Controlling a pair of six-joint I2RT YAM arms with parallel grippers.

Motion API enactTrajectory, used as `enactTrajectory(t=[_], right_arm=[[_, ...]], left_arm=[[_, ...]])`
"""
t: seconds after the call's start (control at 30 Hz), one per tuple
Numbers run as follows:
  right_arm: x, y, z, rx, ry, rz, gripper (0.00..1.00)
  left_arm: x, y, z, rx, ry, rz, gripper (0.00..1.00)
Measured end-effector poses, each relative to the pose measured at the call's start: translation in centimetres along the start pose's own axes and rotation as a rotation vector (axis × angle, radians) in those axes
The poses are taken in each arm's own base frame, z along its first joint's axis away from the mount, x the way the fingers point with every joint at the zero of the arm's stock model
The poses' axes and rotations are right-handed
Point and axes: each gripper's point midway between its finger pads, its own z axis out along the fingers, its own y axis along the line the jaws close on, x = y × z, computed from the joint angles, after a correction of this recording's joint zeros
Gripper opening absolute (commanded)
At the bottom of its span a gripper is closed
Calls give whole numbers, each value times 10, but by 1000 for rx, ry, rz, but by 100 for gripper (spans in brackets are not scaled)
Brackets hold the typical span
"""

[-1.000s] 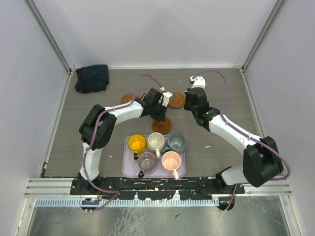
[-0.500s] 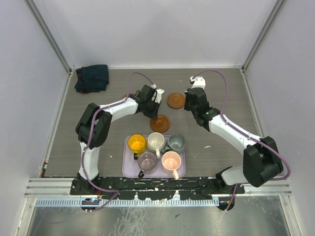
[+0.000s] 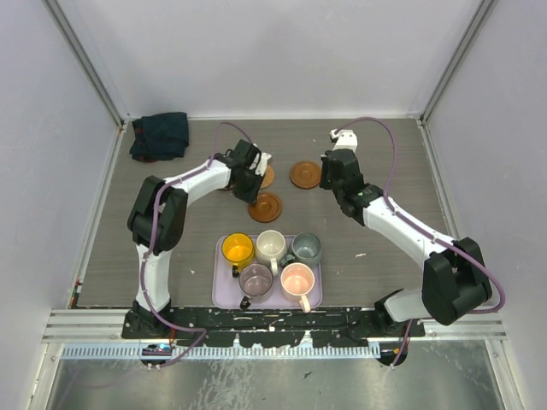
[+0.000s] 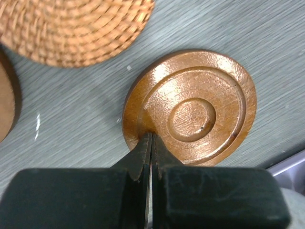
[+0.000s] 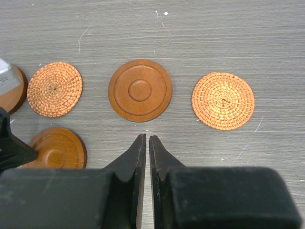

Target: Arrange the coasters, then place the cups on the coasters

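Five cups stand on the lavender tray (image 3: 219, 290): yellow (image 3: 238, 249), cream (image 3: 271, 245), grey-green (image 3: 306, 248), mauve (image 3: 255, 279) and pink (image 3: 297, 279). My left gripper (image 4: 151, 136) is shut, its tips resting on the near rim of a ringed wooden coaster (image 4: 190, 107) (image 3: 265, 206), which lies just behind the tray. My right gripper (image 5: 144, 138) is shut on nothing, hovering just short of another wooden coaster (image 5: 140, 90). Woven coasters lie on either side of that one, at the left (image 5: 55, 89) and at the right (image 5: 223, 100). Another wooden disc (image 5: 12, 88) shows at the left edge.
A dark folded cloth (image 3: 160, 135) lies in the back left corner. White walls with metal posts close in the table on three sides. Both arms reach toward the table's middle, over the ground behind the tray.
My left gripper has swept left and back, and the wooden coaster at its tips has slid with it, from behind the cream cup to further left. The right arm has stayed put.
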Motion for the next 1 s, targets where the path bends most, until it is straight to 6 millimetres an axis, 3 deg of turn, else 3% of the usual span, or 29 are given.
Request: enactTrajectory(t=[0.43,0.73,1.0], right_arm=[[-14,7,1,-18,-23,11,14],[-14,7,1,-22,-20,8,14],[-11,7,1,-24,-11,6,14]], left_arm=[[55,59,-36,-291,259,-3,0],[95,130,-69,-405,402,-164,0],[104,165,-81,-382,426,-293,0]])
